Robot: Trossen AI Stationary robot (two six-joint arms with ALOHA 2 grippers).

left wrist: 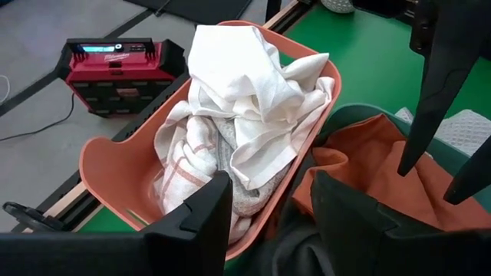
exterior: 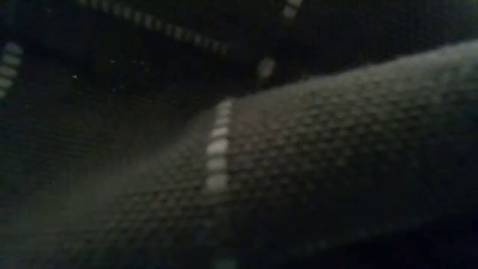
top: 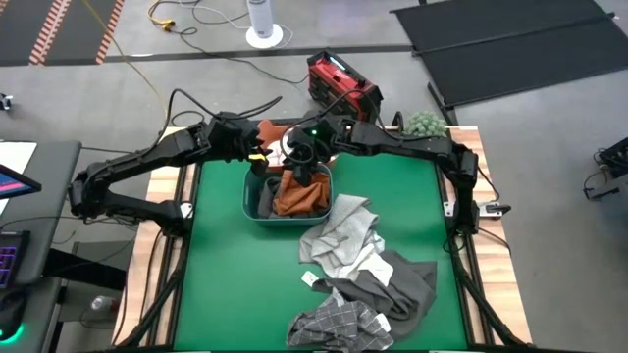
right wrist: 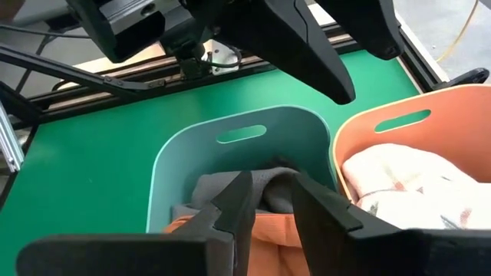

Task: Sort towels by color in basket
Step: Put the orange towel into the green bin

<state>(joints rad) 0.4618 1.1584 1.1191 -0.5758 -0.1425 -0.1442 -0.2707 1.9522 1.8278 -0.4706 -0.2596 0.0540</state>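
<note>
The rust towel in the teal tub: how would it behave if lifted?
Probably floppy: the rust towel lies crumpled and bunched inside the teal tub. Likely light, being thin cloth. It may drag the grey towel beside it.

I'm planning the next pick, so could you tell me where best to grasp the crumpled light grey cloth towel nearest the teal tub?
Probably pinch the light grey towel at its raised, bunched ridge near the teal plastic tub, coming straight down from above; it lies crumpled on the mat, so folds stand up there.
</note>
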